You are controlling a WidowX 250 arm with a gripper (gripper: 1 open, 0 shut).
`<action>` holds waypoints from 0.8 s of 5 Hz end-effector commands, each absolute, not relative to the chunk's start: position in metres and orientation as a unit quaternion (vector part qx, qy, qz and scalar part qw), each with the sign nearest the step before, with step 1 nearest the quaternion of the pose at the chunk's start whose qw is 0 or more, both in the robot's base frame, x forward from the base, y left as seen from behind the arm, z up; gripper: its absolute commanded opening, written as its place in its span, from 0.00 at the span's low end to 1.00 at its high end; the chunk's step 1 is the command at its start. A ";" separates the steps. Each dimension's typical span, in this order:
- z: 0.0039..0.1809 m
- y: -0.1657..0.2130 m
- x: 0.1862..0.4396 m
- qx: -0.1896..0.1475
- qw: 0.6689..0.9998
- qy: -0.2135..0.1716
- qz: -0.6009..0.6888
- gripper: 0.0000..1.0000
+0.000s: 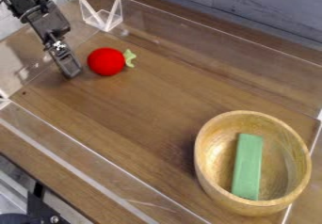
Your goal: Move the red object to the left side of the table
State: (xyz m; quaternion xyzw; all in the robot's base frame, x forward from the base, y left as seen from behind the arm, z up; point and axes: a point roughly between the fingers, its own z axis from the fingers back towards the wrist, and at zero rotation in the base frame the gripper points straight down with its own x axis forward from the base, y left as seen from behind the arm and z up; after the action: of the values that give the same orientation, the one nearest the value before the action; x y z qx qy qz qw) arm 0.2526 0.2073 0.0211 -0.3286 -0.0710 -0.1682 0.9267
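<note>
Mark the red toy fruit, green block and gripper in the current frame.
small round red toy fruit (pixel 109 62), camera view, middle of its body
green rectangular block (pixel 249 166), camera view, centre of its top face
gripper (pixel 68 70), camera view, at the closed fingertips

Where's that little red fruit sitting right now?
The red object lies on the table in the upper left of the camera view, just right of the shut gripper and far from the wooden bowl at lower right.
</note>
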 end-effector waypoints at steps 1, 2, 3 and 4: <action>0.028 0.241 0.230 -0.308 0.943 -0.094 -0.081 0.00; 0.025 0.240 0.226 -0.312 0.944 -0.097 -0.051 1.00; 0.025 0.245 0.222 -0.320 0.941 -0.084 -0.068 1.00; 0.026 0.249 0.218 -0.329 0.938 -0.072 -0.082 1.00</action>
State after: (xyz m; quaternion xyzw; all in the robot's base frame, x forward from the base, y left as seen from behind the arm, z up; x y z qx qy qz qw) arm 0.2450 0.2074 0.0214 -0.3618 -0.0531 -0.1383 0.9204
